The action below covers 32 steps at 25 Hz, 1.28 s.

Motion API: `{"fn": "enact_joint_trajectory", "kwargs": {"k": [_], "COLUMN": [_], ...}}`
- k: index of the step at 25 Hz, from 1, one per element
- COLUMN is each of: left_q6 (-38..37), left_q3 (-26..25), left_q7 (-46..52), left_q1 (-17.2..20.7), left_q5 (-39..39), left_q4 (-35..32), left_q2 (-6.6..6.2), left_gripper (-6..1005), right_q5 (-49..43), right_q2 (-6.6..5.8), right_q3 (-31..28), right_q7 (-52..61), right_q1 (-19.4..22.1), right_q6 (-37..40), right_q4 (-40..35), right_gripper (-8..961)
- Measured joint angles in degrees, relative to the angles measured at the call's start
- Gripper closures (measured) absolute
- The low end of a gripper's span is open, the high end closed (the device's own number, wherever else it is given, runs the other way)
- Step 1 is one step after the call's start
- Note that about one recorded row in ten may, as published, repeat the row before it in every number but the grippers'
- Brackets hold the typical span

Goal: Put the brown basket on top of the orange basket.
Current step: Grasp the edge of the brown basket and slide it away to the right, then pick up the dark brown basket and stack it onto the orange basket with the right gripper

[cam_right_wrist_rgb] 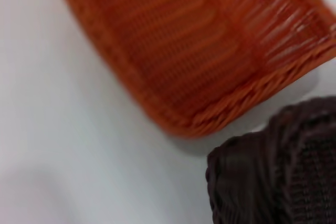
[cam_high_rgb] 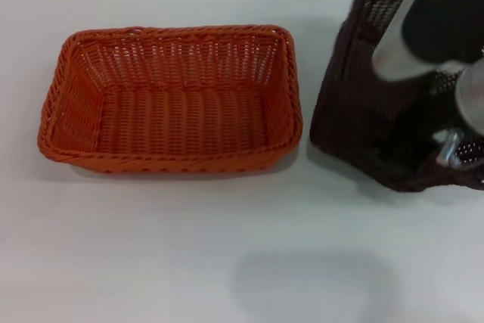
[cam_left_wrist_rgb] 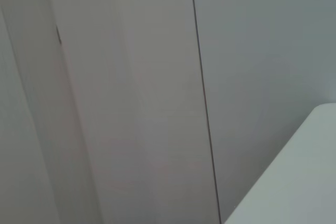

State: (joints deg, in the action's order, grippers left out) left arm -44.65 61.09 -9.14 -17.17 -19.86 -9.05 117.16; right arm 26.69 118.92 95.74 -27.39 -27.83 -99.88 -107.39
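Gripping the brown basket (cam_high_rgb: 363,111) by its rim, probably; right gripper (cam_high_rgb: 448,149) finger state unclear. Seeming light, stiff; tilting beside the orange basket (cam_high_rgb: 170,100).

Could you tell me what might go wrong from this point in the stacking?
The brown basket hangs tilted from the right arm beside the orange basket; it could slip or swing. Its low edge sits close to the orange rim and might clip it and push that basket across the table.

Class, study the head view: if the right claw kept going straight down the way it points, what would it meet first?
Most likely the brown basket, which the right claw already reaches into; below that lies the table. Depth is hard to judge.
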Motion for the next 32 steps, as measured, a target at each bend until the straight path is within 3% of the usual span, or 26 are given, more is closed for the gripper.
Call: {"fn": "enact_joint_trajectory", "kwargs": {"k": [6, 11, 16, 19, 20, 22, 26, 32], "left_q6": [0.0, 0.0, 0.0, 0.1, 0.1, 0.5, 1.3, 1.4], "left_q3": [0.0, 0.0, 0.0, -0.2, -0.2, -0.4, -0.5, -0.8], "left_q7": [0.0, 0.0, 0.0, 0.3, 0.3, 0.5, 0.6, 0.6], "left_q1": [0.4, 0.5, 0.4, 0.1, 0.1, 0.0, -0.2, -0.8], "left_q5": [0.0, 0.0, 0.0, 0.0, 0.0, 0.0, -0.2, -0.4], "left_q4": [0.0, 0.0, 0.0, 0.0, 0.0, -0.2, -0.4, -0.1], "left_q2": [0.0, 0.0, 0.11, 0.23, 0.23, 0.34, 0.52, 0.69], "left_gripper": [173, 172, 172, 172, 172, 172, 172, 172], "right_q5": [1.4, 1.5, 1.8, 1.4, 1.4, 1.0, -5.6, -10.1], "right_q2": [-0.06, -0.2, -0.21, -0.3, -0.3, -0.28, -0.12, -0.22], "right_q3": [-7.3, -8.5, -7.2, -4.0, -4.0, -1.8, 5.3, 8.5], "right_q7": [0.4, 0.2, -4.2, -14.4, -14.4, -24.9, -44.5, -58.1], "right_q1": [-1.0, -2.8, -7.4, -11.9, -11.9, -12.7, -12.5, -10.8], "right_q6": [0.8, 0.5, 0.9, 1.4, 1.4, 2.9, 9.0, 16.6], "right_q4": [-4.1, -7.6, -8.1, -8.1, -8.1, -8.4, -7.2, -5.6], "right_gripper": [834, 835, 835, 835, 836, 836, 836, 836]}}
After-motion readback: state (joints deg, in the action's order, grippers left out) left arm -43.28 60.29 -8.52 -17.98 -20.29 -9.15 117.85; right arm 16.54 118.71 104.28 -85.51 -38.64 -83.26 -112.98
